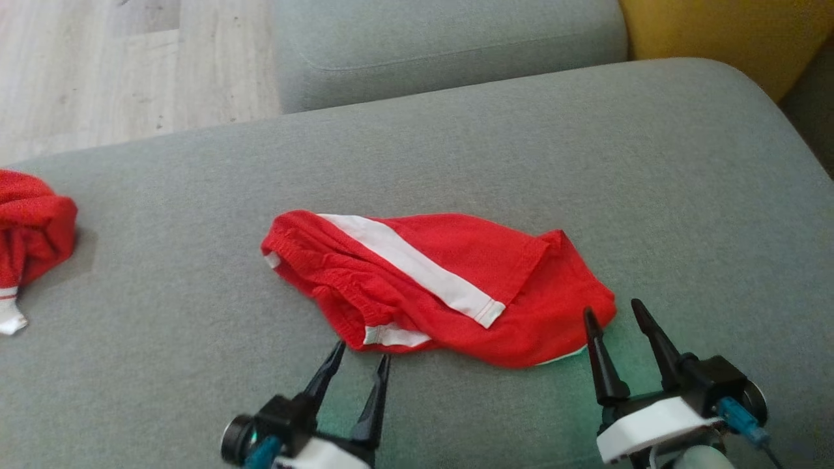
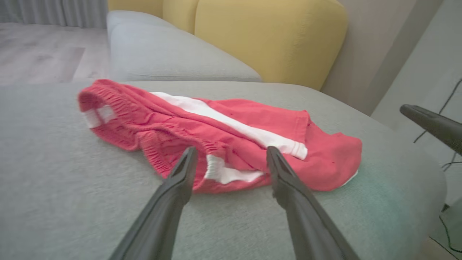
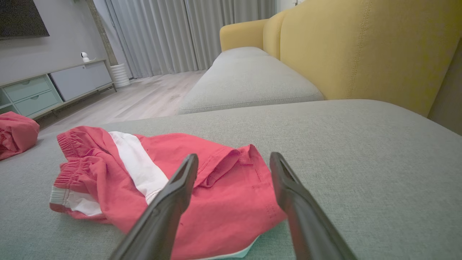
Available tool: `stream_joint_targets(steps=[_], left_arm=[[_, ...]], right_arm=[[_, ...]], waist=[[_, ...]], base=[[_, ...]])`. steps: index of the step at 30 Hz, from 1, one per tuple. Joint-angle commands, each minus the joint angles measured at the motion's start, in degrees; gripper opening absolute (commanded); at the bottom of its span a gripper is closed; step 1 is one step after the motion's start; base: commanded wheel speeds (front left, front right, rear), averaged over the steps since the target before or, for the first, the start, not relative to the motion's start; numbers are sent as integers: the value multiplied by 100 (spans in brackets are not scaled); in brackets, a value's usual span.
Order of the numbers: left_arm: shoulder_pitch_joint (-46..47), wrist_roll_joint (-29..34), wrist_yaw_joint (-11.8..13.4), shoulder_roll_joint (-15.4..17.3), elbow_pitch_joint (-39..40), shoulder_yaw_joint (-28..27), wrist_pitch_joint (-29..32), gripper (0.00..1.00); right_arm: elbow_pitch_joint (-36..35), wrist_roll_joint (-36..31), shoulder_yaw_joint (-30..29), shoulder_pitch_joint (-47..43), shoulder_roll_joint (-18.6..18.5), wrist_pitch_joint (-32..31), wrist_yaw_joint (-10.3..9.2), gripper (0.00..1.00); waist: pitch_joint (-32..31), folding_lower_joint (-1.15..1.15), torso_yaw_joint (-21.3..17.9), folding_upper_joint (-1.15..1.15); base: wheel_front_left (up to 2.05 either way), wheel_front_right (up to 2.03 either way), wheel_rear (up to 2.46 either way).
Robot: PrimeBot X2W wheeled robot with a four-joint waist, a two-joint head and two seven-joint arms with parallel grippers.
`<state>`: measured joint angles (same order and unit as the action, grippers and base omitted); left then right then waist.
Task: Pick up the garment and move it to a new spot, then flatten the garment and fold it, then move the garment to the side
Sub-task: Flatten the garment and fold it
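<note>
Garment (image 1: 32,228), red jersey with white, stripe-trimmed sleeve end, lies bunched at far left edge of frame on grey sofa cushion (image 1: 651,163), well apart from both end effectors. Red shorts (image 1: 443,286) with broad white stripe lie crumpled at centre. Left end effector (image 1: 362,350) spread, tips just below shorts' lower edge, gripping nothing. Right end effector (image 1: 613,308) spread, tips at shorts' right end, contact unclear. Yellow backrest (image 1: 717,32) sits upper right.
</note>
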<state>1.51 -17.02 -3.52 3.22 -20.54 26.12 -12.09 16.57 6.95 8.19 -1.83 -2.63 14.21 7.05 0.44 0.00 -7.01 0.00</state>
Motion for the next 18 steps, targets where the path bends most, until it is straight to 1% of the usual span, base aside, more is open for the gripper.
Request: stream_joint_targets(steps=[1,6,7,13,14,16,18], left_arm=[[389,-89,52,-33,33,-90,7,100],[891,-150,223,-33,-691,-69,109,100],[891,-150,223,-33,-691,-69,109,100],[1279,-228,162,-34,-1332,-57,180,100],[1328,-245,148,-34,-1417,-51,184,59],[1409,-302,124,-34,-1510,-29,139,0],[1463,-356,109,-34,-1531,-7,56,0]], right_arm=[[-149,-53,172,238,-25,79,44,100],[-171,-47,228,330,-25,79,44,100],[-171,-47,228,330,-25,79,44,100],[-197,-39,133,387,-25,79,44,100],[-201,-31,127,398,-25,79,44,100],[-209,-16,108,414,-25,79,44,100],[-220,-5,79,422,-25,79,44,100]], waist=[[52,0,-84,0],[259,0,-307,0],[259,0,-307,0],[457,0,-449,0],[475,0,-464,0],[500,0,-480,0],[509,0,-473,0]], base=[[0,0,0],[0,0,0],[0,0,0],[0,0,0],[0,0,0],[0,0,0],[0,0,0]])
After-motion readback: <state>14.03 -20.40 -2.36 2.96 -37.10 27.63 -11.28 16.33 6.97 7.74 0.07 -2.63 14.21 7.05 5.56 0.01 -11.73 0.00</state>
